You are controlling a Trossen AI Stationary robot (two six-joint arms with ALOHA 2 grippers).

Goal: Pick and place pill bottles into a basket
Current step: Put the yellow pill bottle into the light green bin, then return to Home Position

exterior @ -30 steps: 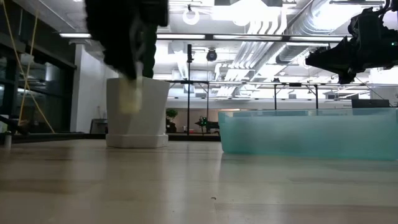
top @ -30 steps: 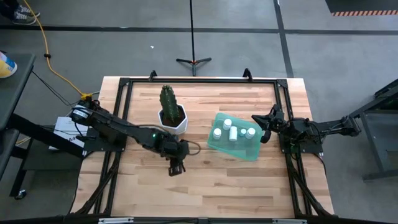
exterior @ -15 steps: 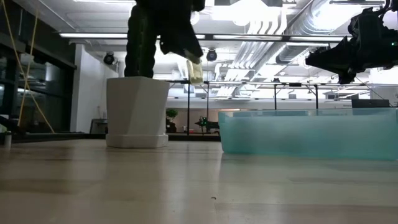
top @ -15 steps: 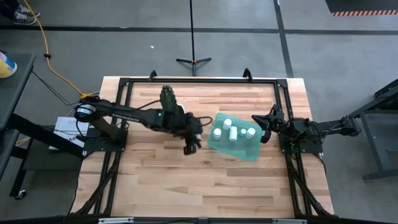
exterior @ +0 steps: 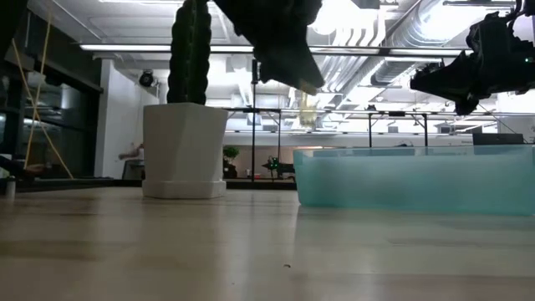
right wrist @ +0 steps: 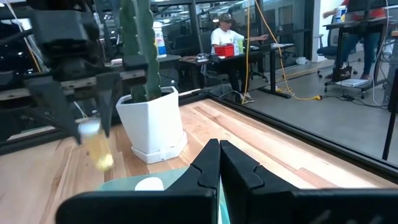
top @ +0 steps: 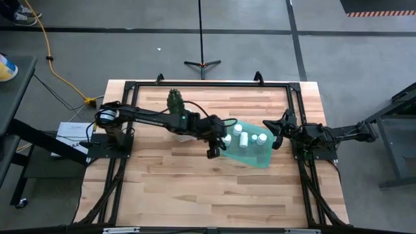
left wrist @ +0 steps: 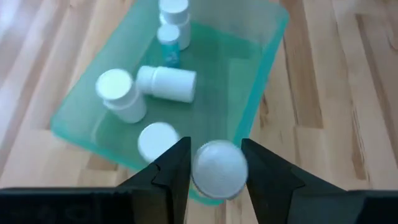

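Note:
The teal basket (top: 258,158) lies at the table's right centre and holds several white pill bottles (top: 244,138); in the left wrist view (left wrist: 165,82) one of them lies on its side and the others stand. My left gripper (top: 214,149) hangs above the basket's left edge (left wrist: 261,93), shut on a yellowish, see-through bottle (left wrist: 219,169). This bottle also shows in the low view (exterior: 308,107). My right gripper (top: 276,135) is shut and empty, raised beside the basket's right side. My left gripper pinches the bottle between its two fingers (left wrist: 176,169), one on each side of the body just below the white cap (left wrist: 219,167). The fingers come from above, pointing down. The bottle is lifted clear, its cap toward the wrist, over the basket's edge.
A white faceted pot (exterior: 185,150) with a green cactus (top: 174,99) stands left of the basket, under my left arm. A black frame (top: 208,84) runs round the table. Bare wood (top: 208,195) lies toward the near edge.
My left gripper has carried the bottle from the table's middle toward the right and far side, past the pot, to the basket's left edge. It stays shut on the bottle, which stays clear of the table.

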